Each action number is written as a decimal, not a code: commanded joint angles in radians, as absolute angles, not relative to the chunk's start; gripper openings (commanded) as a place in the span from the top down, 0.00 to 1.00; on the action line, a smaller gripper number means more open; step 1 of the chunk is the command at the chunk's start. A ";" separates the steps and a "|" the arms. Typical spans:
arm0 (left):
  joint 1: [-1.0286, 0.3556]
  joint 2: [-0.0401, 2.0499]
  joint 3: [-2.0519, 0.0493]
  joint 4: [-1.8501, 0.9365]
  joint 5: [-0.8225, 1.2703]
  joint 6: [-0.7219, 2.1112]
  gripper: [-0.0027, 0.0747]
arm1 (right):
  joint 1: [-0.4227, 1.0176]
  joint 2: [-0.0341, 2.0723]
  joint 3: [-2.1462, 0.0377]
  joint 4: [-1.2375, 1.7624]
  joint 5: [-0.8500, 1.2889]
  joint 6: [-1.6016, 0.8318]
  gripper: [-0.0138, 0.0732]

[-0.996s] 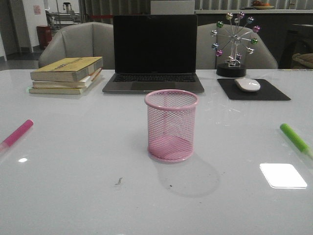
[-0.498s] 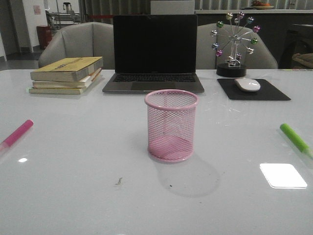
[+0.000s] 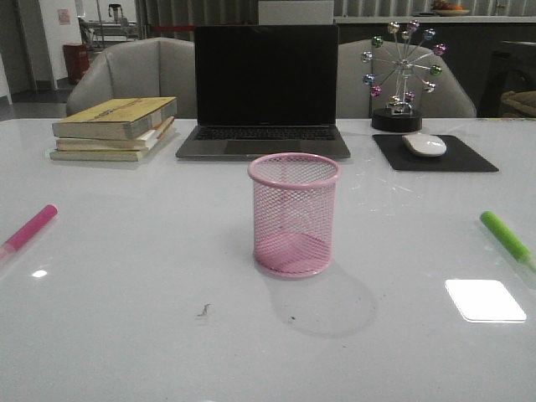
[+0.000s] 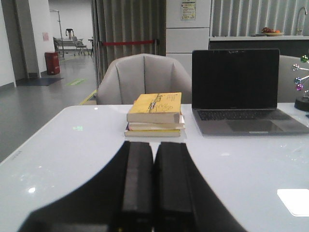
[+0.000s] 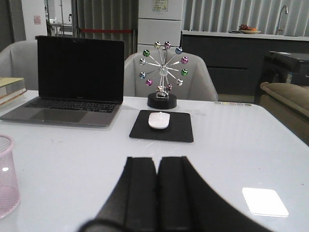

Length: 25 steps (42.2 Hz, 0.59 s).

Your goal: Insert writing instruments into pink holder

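The pink holder (image 3: 294,214) stands upright and empty at the table's middle in the front view; its edge also shows in the right wrist view (image 5: 7,176). The magenta pink marker (image 3: 29,229) lies at the table's left edge, and the lime green marker (image 3: 505,237) lies at the right edge. Neither arm shows in the front view. My left gripper (image 4: 154,145) is shut with nothing between its black fingers, hovering over bare table. My right gripper (image 5: 157,160) is shut and empty too, well right of the holder. Neither wrist view shows a marker.
A stack of books (image 3: 115,127) sits at the back left, a laptop (image 3: 265,92) behind the holder, and a mouse (image 3: 424,144) on a black pad (image 3: 433,154) at the back right. A ball-wheel ornament (image 3: 403,75) stands behind the pad. Chairs line the far side.
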<state>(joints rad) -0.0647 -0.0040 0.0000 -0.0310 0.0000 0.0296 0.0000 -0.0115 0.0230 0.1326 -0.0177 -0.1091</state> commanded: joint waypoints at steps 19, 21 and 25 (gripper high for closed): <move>-0.063 0.120 -0.577 -0.043 0.281 0.024 0.85 | -0.001 0.130 -0.527 0.101 0.236 -0.112 0.78; -0.063 0.164 -0.634 -0.054 0.345 0.024 0.85 | -0.001 0.170 -0.569 0.101 0.289 -0.112 0.78; -0.063 0.252 -0.721 -0.060 0.471 0.024 0.85 | -0.001 0.248 -0.624 0.101 0.376 -0.112 0.78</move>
<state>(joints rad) -0.0647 0.1644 -0.6366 -0.0451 0.4237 0.0296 0.0000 0.1771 -0.5559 0.1112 0.3755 -0.1091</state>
